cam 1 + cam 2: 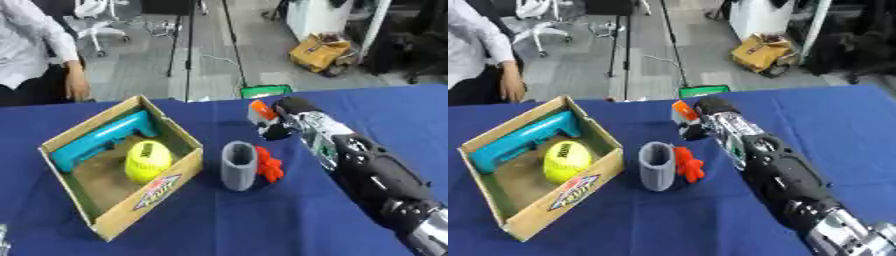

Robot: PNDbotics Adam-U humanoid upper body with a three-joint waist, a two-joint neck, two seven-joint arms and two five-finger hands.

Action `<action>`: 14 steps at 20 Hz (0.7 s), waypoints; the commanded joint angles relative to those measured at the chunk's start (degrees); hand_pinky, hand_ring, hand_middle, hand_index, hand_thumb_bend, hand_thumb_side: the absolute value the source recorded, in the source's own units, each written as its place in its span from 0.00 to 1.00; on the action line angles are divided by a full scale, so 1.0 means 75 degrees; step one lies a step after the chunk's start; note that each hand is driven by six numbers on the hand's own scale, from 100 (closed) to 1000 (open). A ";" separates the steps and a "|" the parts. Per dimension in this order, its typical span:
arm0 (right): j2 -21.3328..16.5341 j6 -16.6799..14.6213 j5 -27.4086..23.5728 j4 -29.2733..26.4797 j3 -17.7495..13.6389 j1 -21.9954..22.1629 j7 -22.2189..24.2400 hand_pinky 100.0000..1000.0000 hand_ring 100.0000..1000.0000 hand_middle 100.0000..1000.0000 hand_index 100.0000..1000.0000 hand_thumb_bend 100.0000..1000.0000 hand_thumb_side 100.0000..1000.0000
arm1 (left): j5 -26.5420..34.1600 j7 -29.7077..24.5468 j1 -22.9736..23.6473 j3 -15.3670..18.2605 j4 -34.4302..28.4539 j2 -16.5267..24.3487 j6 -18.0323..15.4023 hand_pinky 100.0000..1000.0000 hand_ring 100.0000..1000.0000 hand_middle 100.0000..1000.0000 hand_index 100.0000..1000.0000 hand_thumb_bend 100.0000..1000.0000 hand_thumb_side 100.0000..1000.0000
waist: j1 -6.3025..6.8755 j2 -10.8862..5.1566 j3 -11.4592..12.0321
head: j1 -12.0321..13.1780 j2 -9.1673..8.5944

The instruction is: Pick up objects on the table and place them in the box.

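My right hand (278,118) is extended from the right toward the far middle of the desk (262,220). Its fingers are curled around a small orange and white object (258,111), which sits at the hand's far-left tip. A black rounded part shows just below it; I cannot tell whether it belongs to the hand or the object.

Nearer and to the left of the hand, apart from it, a grey cylinder (238,166) stands upright on the blue cloth. A red-orange piece (269,164) lies just beside it on the right, apparently touching.

Further left, the cardboard box (149,194) sits askew. Inside it lie a teal handle-shaped tool (101,140) along the far wall and a yellow ball (147,160) nearer the right wall.
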 commanded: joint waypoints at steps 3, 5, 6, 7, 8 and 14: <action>-0.0306 0.0045 -0.0200 -0.0441 0.0118 -0.0268 0.0132 0.82 0.84 0.35 0.39 0.00 0.55 | 0.0028 -0.0030 -0.0079 -0.0009 -0.0111 0.0108 0.0026 1.00 0.92 0.90 0.82 0.00 1.00 | -0.0014 -0.0203 -0.0035 | 0.0087 0.0005; -0.0357 0.0072 -0.0259 -0.0575 0.0184 -0.0293 0.0193 0.82 0.84 0.35 0.39 0.00 0.54 | 0.0031 -0.0036 -0.0079 -0.0009 -0.0111 0.0111 0.0035 1.00 0.92 0.90 0.82 0.00 1.00 | -0.0016 -0.0215 -0.0048 | 0.0106 0.0015; -0.0382 0.0088 -0.0287 -0.0645 0.0217 -0.0309 0.0224 0.82 0.84 0.34 0.38 0.00 0.54 | 0.0033 -0.0036 -0.0079 -0.0009 -0.0111 0.0113 0.0037 1.00 0.92 0.90 0.82 0.00 1.00 | -0.0019 -0.0223 -0.0055 | 0.0117 0.0022; -0.0409 0.0100 -0.0315 -0.0722 0.0255 -0.0333 0.0257 0.82 0.84 0.34 0.38 0.00 0.54 | 0.0034 -0.0037 -0.0078 -0.0008 -0.0111 0.0117 0.0038 1.00 0.92 0.90 0.82 0.00 1.00 | -0.0022 -0.0233 -0.0065 | 0.0131 0.0029; -0.0432 0.0117 -0.0343 -0.0793 0.0289 -0.0350 0.0290 0.82 0.84 0.34 0.37 0.00 0.53 | 0.0034 -0.0036 -0.0078 -0.0008 -0.0111 0.0119 0.0038 1.00 0.92 0.90 0.82 0.00 1.00 | -0.0026 -0.0240 -0.0071 | 0.0142 0.0031; -0.0614 0.0173 -0.0510 -0.1253 0.0531 -0.0492 0.0525 0.82 0.84 0.33 0.37 0.00 0.52 | 0.0031 -0.0020 -0.0062 -0.0006 -0.0111 0.0142 0.0038 1.00 0.92 0.90 0.82 0.00 1.00 | -0.0063 -0.0315 -0.0092 | 0.0228 0.0067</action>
